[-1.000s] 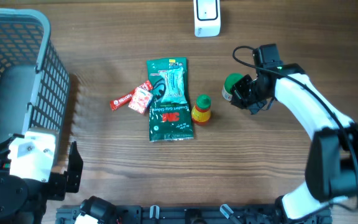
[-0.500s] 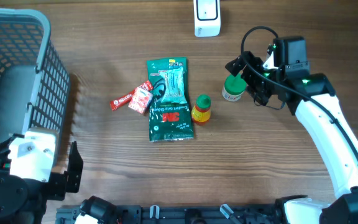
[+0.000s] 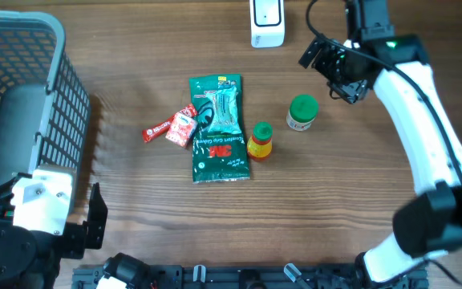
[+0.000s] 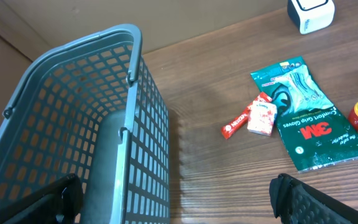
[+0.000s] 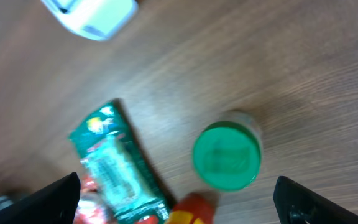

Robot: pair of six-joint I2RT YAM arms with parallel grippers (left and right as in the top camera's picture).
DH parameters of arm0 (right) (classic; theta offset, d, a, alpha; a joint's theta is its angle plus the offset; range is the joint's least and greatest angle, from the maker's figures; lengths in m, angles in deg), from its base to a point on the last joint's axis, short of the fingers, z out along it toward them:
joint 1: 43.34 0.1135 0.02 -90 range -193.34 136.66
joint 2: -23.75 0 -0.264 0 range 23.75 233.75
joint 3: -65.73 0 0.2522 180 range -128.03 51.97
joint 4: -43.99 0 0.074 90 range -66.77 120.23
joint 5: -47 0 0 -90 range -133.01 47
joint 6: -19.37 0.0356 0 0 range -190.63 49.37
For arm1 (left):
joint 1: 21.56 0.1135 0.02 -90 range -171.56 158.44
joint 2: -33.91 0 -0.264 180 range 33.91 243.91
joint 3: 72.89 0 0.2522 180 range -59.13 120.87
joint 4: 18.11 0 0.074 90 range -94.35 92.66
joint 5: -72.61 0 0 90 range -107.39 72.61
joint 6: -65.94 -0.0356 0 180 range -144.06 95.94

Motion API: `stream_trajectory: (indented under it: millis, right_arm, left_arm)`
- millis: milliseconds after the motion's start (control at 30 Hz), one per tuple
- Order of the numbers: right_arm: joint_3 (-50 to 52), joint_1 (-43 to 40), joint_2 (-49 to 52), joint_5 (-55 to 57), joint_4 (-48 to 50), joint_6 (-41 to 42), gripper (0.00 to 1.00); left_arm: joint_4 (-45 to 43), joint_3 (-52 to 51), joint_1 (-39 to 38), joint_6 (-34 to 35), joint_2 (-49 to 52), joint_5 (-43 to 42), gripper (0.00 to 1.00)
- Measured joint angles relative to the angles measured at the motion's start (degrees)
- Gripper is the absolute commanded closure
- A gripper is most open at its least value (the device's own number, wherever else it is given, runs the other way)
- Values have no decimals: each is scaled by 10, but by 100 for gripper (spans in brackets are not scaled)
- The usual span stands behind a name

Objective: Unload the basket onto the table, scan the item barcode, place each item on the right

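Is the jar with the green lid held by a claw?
No, the jar stands free on the table, and the right claw is open and apart from it.

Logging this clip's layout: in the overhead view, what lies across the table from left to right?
Grey plastic mesh basket → red snack sachets → green 3M glove packet → small yellow bottle with green cap → green-lidded jar.
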Motion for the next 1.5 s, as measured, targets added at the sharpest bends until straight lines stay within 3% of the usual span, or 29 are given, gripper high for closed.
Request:
stream_trajectory:
  millis: [700, 1100, 1267, 1500]
  right_arm:
    - [0, 20, 163, 7, -20, -71, 0]
    - [0, 20, 166, 3, 7, -103, 1]
    - [0, 20, 177, 6, 5, -101, 12]
    - [0, 20, 195, 8, -38, -72, 12]
  left_arm:
    - [0, 0, 0, 0, 0, 0, 0]
    - [0, 0, 0, 0, 0, 0, 0]
    - [0, 0, 0, 0, 0, 0, 0]
    - [0, 0, 0, 0, 0, 0, 0]
